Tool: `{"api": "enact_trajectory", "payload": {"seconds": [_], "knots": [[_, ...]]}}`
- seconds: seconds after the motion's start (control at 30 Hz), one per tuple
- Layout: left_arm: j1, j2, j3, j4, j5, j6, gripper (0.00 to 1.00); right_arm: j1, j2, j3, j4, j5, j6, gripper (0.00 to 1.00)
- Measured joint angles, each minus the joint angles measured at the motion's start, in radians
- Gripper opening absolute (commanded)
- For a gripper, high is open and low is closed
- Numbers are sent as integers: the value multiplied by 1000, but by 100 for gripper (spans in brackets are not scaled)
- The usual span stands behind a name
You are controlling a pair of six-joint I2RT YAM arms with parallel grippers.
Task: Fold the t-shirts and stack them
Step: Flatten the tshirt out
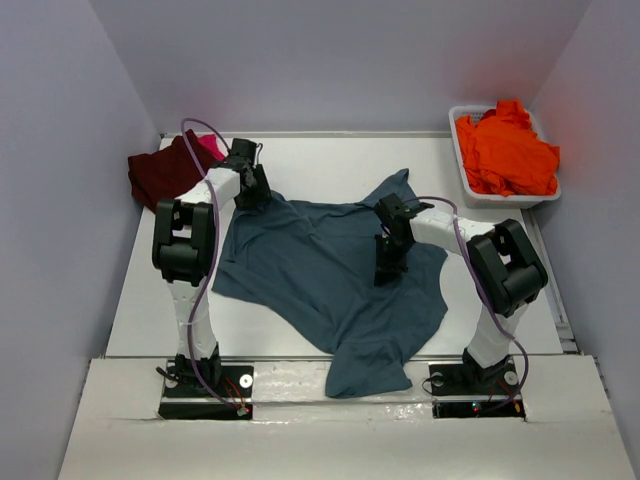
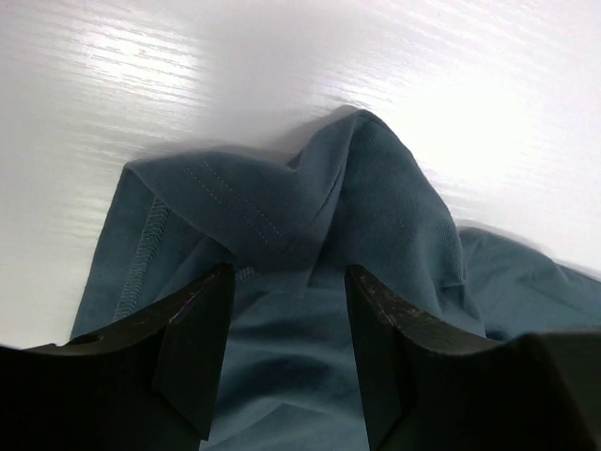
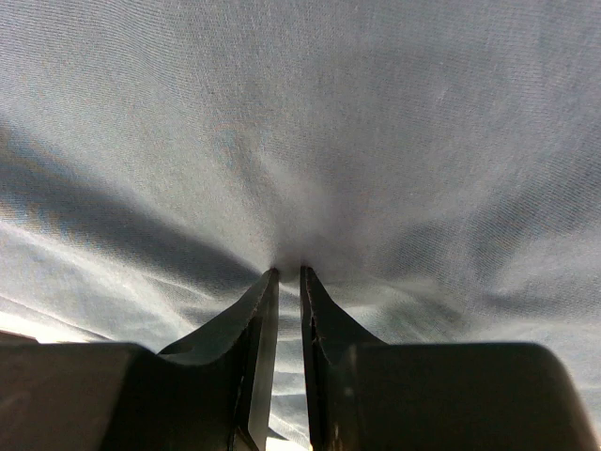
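Observation:
A slate teal-blue t-shirt (image 1: 310, 275) lies spread and wrinkled across the middle of the table, one end hanging over the near edge. My left gripper (image 1: 252, 192) stands open at its far-left corner. In the left wrist view a raised fold of that t-shirt (image 2: 357, 188) lies between and beyond the wide-apart fingers of the left gripper (image 2: 289, 272). My right gripper (image 1: 388, 272) points down on the shirt's right half. In the right wrist view the right gripper (image 3: 289, 271) is slightly open at the cloth (image 3: 376, 141).
A dark maroon t-shirt (image 1: 160, 172) with a bright pink one (image 1: 212, 146) behind it lies bunched at the far left. A white tub (image 1: 510, 199) at the far right holds a crumpled orange t-shirt (image 1: 505, 150). Grey walls close in three sides.

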Motion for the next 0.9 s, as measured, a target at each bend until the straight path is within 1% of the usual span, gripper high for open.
{"api": "enact_trajectory", "payload": {"seconds": [0.27,0.3,0.4,0.57,0.63,0.7,0.73,0.9], "knots": [[14,0,-2,31,0,-1,55,0,0,-3,7,0,0,21],[14,0,-2,35,0,-1,53,0,0,-3,9,0,0,21],[14,0,-4,45,0,-1,51,0,0,-5,10,0,0,21],[17,0,-15,58,1,-2,41,0,0,-6,12,-2,0,21],[17,0,-19,60,2,-2,40,0,0,-6,12,-3,0,21],[18,0,-23,60,3,-1,36,0,0,-6,13,-3,0,20],[20,0,-23,61,4,-2,35,0,0,-6,13,-3,0,20],[21,0,-23,63,4,-1,29,0,0,-7,14,-3,0,20]]}}
